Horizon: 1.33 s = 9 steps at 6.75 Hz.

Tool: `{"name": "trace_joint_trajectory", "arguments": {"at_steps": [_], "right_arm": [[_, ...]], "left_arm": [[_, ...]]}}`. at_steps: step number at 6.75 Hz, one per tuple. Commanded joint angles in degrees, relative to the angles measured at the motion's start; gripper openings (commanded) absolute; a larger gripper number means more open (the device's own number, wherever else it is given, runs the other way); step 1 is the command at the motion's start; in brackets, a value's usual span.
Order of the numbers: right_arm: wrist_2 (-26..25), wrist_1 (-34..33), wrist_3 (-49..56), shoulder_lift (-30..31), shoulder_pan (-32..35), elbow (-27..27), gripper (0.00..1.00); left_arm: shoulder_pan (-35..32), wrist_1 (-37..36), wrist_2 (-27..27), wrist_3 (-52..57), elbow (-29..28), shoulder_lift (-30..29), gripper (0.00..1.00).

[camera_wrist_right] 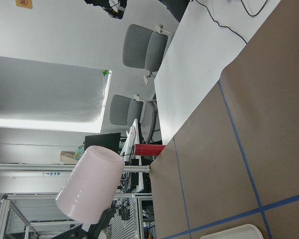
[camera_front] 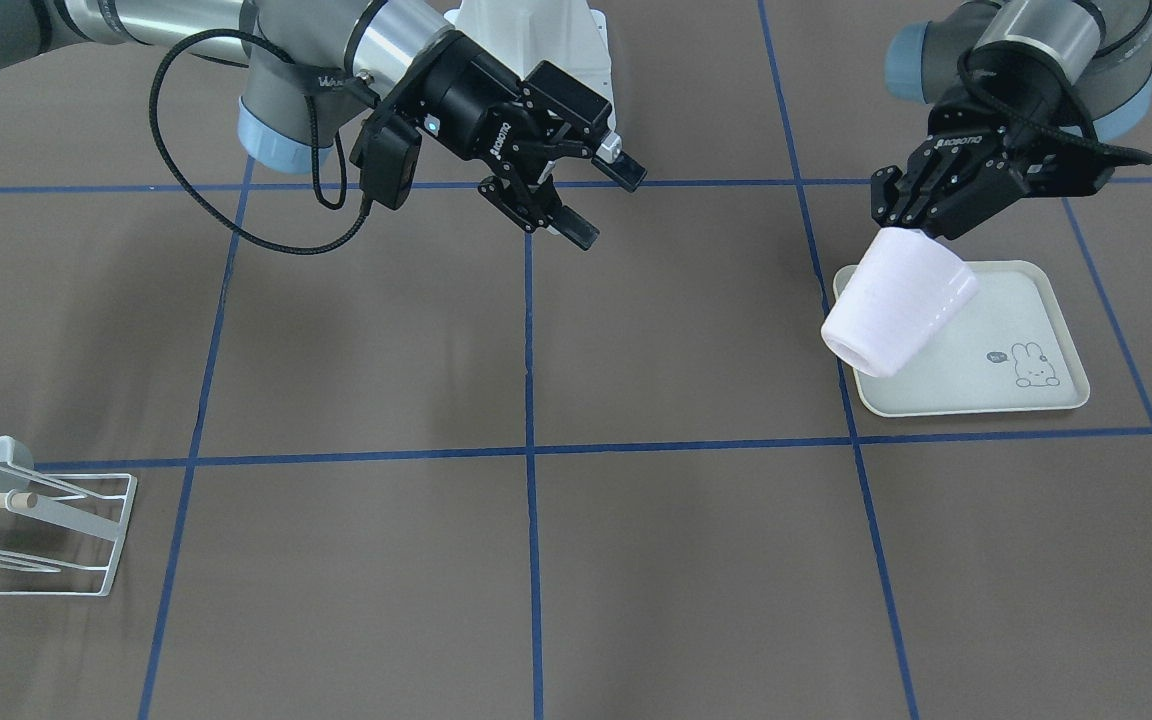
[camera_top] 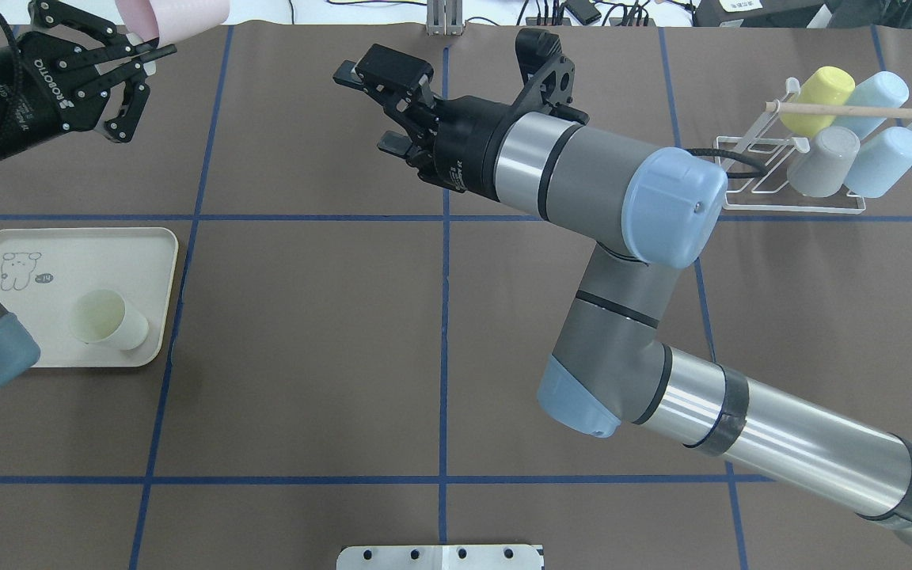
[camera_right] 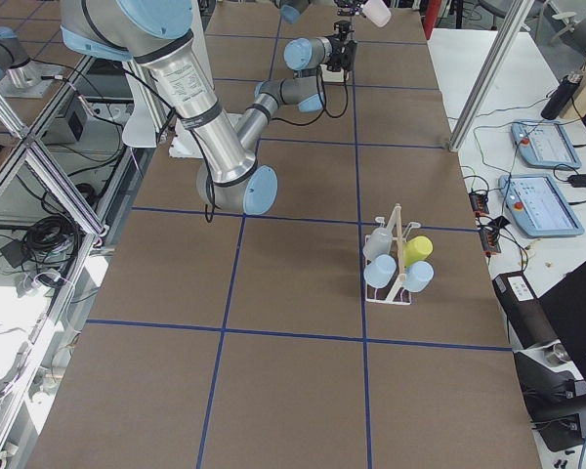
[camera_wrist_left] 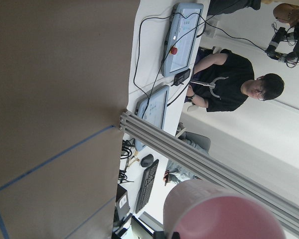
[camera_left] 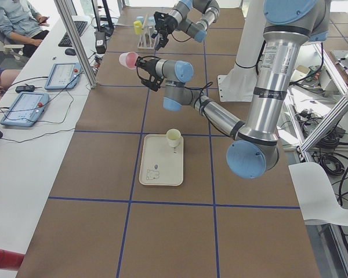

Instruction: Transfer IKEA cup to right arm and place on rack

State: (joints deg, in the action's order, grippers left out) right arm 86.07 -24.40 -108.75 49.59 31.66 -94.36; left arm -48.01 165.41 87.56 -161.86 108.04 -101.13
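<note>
Aloft, the pink cup hangs tilted over the tray, pinched at its wide end by the left gripper. Right gripper spread wide, mid-table, well apart from cup. Rack far right.

Table covering: brown, marked in squares by blue tape. Side desk: white, on operators' side; holds two blue-grey tablets, keyboard, mouse, black cables. Aluminium post at desk edge. Office chairs: two, grey, beyond desk. Wall: white, with grey panel. White chair on robot's side. Floor: pale grey, cable bundle lying on it. Light: bright, even.
</note>
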Motion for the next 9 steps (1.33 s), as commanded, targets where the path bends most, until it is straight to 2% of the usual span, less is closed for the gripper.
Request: {"name": "trace_joint_trajectory", "arguments": {"at_steps": [1,3,5,9], "right_arm": [[-1.51,2.86,-0.58,-0.45,-0.81,0.58,0.99],[-1.6,4.09,-1.46,-0.72,-0.81,0.5,1.0],[-3.18,5.07,-2.95,-0.72,-0.81,0.49,1.0],[-3.18,4.36,0.28,-0.54,-0.9,1.28,1.0]], "left_arm": [[7.98,5.18,-11.21,-4.16,-0.11,0.15,0.0],[13.44,9.65,-19.84,-6.08,-0.2,0.58,0.0],[19.68,10.81,-27.23,-6.8,-0.2,0.5,0.0],[24.8,10.2,-28.58,-2.06,-0.12,-1.69,0.0]]}}
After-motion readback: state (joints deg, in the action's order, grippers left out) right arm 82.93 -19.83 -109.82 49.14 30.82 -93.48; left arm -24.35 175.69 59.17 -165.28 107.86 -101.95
